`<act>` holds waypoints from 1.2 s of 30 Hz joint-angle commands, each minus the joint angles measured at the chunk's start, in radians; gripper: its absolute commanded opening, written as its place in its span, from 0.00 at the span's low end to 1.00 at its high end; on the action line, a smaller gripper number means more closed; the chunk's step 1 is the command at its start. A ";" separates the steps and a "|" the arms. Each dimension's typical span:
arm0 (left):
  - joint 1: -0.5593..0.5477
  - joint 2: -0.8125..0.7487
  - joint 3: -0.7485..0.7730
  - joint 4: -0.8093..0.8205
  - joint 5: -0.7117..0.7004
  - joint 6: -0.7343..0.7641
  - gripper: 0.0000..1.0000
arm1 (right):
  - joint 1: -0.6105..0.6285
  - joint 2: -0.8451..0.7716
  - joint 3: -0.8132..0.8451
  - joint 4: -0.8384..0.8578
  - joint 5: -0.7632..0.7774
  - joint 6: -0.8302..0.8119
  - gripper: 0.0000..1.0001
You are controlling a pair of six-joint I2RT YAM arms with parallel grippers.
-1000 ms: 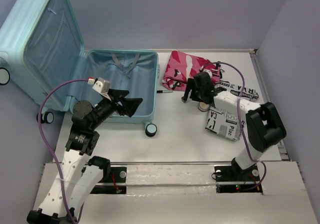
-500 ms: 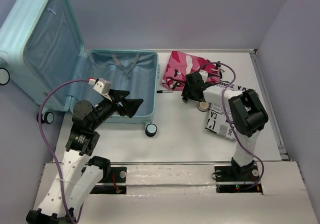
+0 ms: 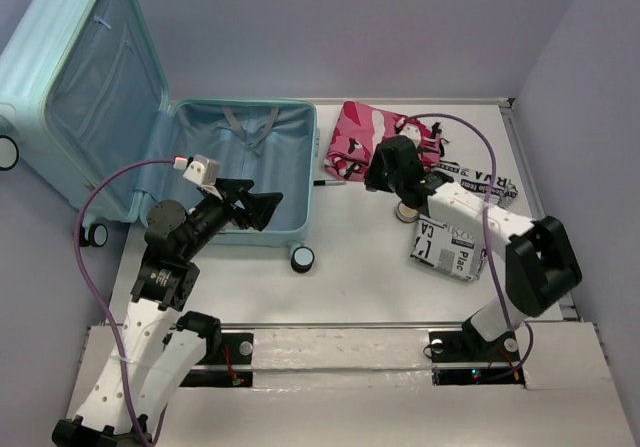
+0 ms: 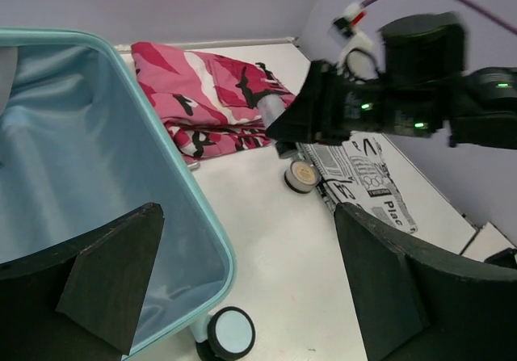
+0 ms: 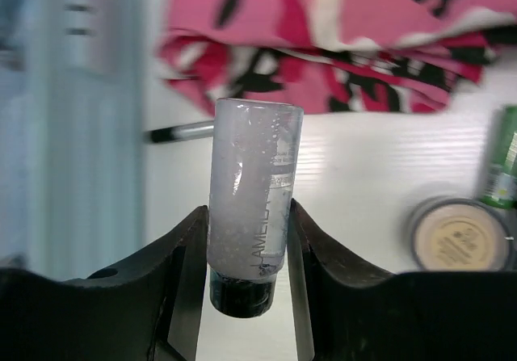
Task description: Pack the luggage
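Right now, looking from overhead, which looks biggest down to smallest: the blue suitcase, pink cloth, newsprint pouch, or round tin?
Largest to smallest:
1. blue suitcase, by far
2. pink cloth
3. newsprint pouch, partly covered
4. round tin

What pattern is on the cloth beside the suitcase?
Pink, white and black camouflage on the cloth; clearest in the left wrist view.

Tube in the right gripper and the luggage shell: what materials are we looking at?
Tube: likely frosted translucent plastic; contents show through, printed lettering, black cap. Luggage: looks like hard moulded plastic, ribbed, pale mint, slight sheen; the inside has a matching fabric lining, creased.
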 commanded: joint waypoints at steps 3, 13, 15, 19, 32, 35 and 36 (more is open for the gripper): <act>0.007 -0.025 0.048 -0.024 -0.159 0.000 0.99 | 0.139 -0.058 0.153 0.157 -0.218 -0.081 0.20; 0.031 -0.067 0.051 -0.070 -0.343 -0.005 0.99 | 0.270 0.300 0.583 0.137 -0.417 -0.051 0.67; 0.033 -0.070 0.049 -0.070 -0.337 -0.005 0.99 | 0.270 0.300 0.586 0.133 -0.411 -0.060 0.80; 0.034 -0.068 0.046 -0.062 -0.314 -0.003 0.99 | 0.248 0.200 0.499 0.123 -0.344 -0.150 0.75; 0.047 -0.073 0.045 -0.052 -0.279 -0.005 0.99 | -0.088 0.054 0.164 0.222 -0.877 -0.577 0.44; 0.047 -0.068 0.045 -0.052 -0.271 -0.005 0.99 | -0.125 0.186 0.232 0.205 -0.981 -0.601 0.46; 0.047 -0.067 0.046 -0.050 -0.269 -0.006 0.99 | -0.125 0.217 0.256 0.196 -0.991 -0.610 0.46</act>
